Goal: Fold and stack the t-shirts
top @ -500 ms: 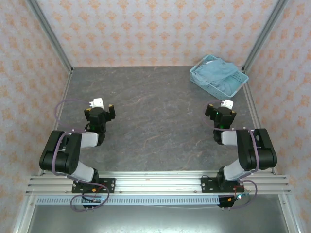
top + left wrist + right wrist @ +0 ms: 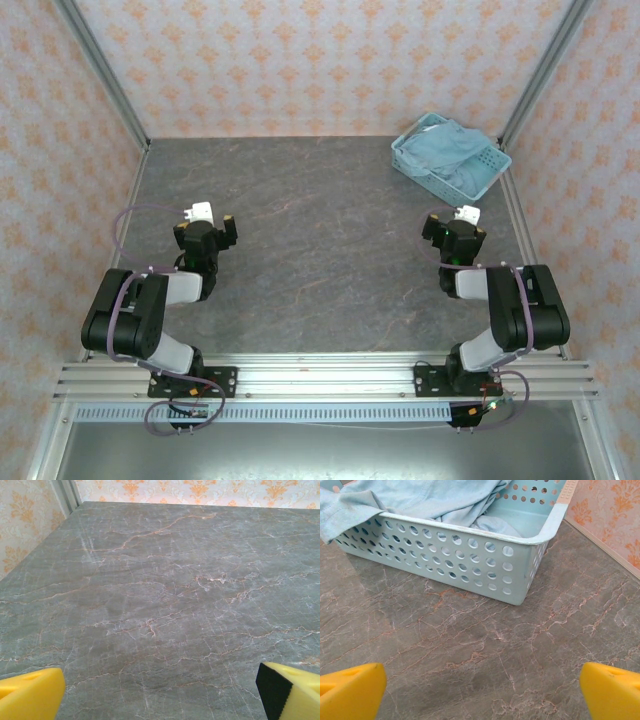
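Note:
Light blue t-shirts (image 2: 447,148) lie crumpled in a light blue perforated basket (image 2: 404,162) at the table's back right; in the right wrist view the cloth (image 2: 435,497) spills over the basket's near left rim (image 2: 470,530). My right gripper (image 2: 452,232) is open, its yellow pads (image 2: 350,692) wide apart over bare table, a short way in front of the basket. My left gripper (image 2: 206,232) is open too, at the left side, with yellow pads (image 2: 30,695) spread over bare stone and nothing between them.
The grey marbled tabletop (image 2: 320,230) is bounded by patterned walls with metal corner posts (image 2: 100,70). The basket stands close to the right wall (image 2: 610,525). An aluminium rail (image 2: 320,380) carries both arm bases at the near edge.

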`<state>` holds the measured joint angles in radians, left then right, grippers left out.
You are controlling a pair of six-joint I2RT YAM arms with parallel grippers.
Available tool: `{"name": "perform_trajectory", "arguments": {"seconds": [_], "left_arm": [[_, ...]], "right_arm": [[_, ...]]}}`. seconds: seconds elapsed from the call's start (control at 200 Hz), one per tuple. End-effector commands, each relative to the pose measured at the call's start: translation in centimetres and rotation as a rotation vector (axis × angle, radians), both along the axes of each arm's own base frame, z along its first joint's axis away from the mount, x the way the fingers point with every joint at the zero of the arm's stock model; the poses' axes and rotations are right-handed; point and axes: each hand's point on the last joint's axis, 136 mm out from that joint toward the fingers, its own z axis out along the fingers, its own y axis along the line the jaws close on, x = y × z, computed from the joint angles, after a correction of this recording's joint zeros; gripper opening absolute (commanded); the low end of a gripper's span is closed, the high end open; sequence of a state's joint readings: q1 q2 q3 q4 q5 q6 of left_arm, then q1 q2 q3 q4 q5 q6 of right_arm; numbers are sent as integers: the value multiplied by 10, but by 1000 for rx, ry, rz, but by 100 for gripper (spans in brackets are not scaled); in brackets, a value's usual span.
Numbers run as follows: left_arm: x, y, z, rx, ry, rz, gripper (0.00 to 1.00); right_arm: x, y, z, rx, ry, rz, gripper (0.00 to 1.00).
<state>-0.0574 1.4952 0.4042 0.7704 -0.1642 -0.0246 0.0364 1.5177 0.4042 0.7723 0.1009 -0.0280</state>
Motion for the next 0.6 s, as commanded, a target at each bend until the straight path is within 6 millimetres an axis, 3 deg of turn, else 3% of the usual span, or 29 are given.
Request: {"name": "perform_trajectory", "arguments": {"seconds": [0.0,0.115,0.2,0.285,0.335,0.37,0.41,0.42,0.445,0.485,0.595], "left_arm": [[2,2,3,18,3,3,100],[2,2,3,16,0,1,100],[0,1,27,56,25,26,100],[-10,-3,84,104,-100,80,100],[-16,-4,131,81,-233,108,100],[-20,6,161,9,-302,201,100],[-27,21,183,-114,-285,337,100],[-30,22,181,-128,-228,357,100],[-41,28,181,-176,-127,418,100],[-45,40,198,-241,-93,523,100],[4,13,207,-482,6,318,100]], "right_arm": [[3,-2,6,-5,-25,-13,99],[3,-1,7,-4,-30,-10,99],[0,2,40,-60,-16,-26,99],[1,9,125,-29,-79,-69,99],[1,8,175,77,-158,-117,99],[3,11,197,146,-148,-108,99],[1,8,214,220,-121,-151,99],[-1,4,220,244,-127,-185,99],[5,-2,221,293,-128,-238,100],[23,3,225,385,-125,-168,99],[57,-11,230,424,-49,-250,99]]}}
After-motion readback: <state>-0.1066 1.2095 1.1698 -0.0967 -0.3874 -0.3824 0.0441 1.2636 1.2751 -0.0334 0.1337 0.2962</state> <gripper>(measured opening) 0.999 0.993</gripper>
